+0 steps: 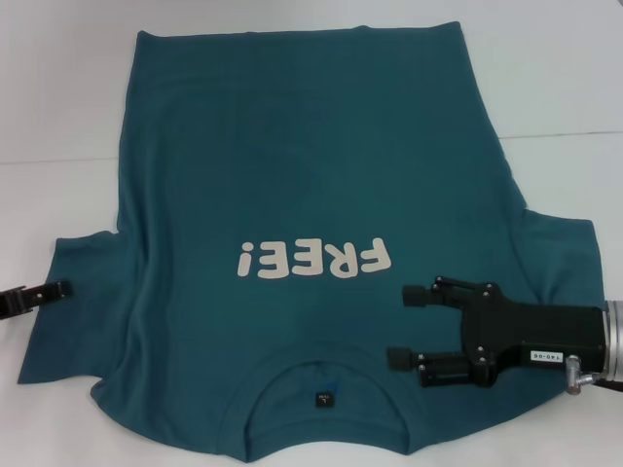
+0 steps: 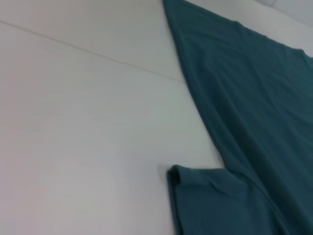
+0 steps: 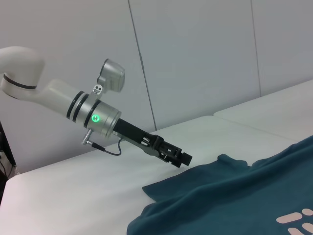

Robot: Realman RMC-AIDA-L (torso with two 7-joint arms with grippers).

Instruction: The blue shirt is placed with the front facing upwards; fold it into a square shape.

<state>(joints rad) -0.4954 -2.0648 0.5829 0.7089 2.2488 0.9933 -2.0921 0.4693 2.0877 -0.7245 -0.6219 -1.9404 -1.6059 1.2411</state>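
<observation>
Both my grippers hover at the flat blue shirt: right gripper spread over the near-right shoulder, left gripper partly open by the left sleeve, likely to snag cloth.

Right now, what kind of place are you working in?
Likely a lab or test bench: a bare white table, plain panelled wall, and just the blue shirt spread between the two arms.

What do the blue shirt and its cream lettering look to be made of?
The dark teal-blue short-sleeved T-shirt looks like soft matte knit fabric, probably cotton: it lies limp with gentle creases and no sheen. The cream "FREE!" lettering looks like a flat, smooth print, possibly vinyl or ink.
</observation>
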